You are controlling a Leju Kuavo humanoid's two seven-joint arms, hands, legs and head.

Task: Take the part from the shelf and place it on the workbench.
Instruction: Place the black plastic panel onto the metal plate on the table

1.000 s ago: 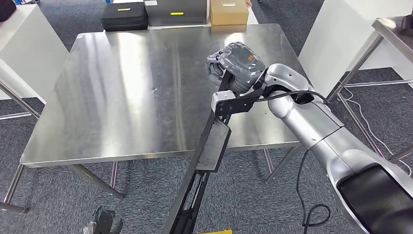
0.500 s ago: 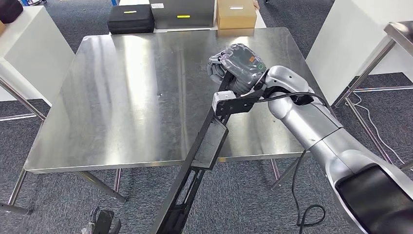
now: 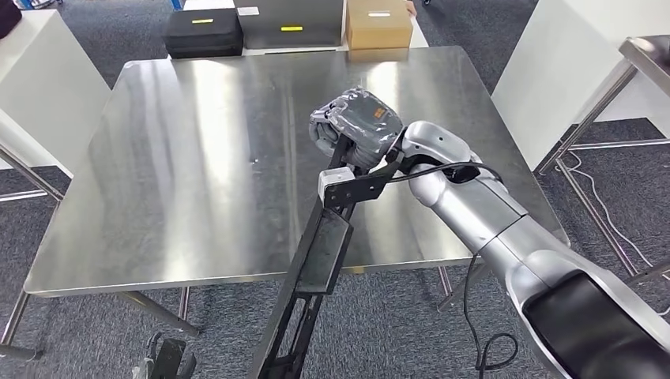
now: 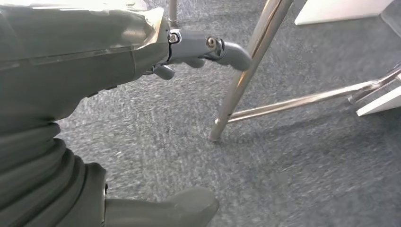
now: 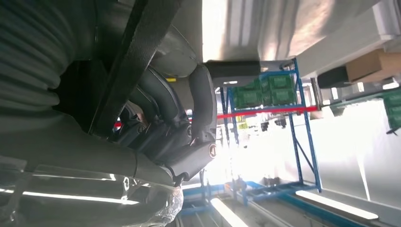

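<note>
Black and long, the part (image 3: 320, 260) is hanging from my right hand (image 3: 355, 126), whose fingers are wrapping its upper end above the workbench (image 3: 197, 158). The lower end is trailing past the near edge toward the carpet, so nothing is resting on the steel yet. My left hand (image 4: 71, 61) is hanging beside a table leg, apparently holding nothing.

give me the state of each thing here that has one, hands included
right hand: closed around the upper end of the long black part, above the workbench
long black part: held, tilted, its lower end hanging past the table's near edge
left hand: holds nothing, fingers apart, low over the carpet
workbench: bare steel top
cardboard box: closed
black case: closed
</note>
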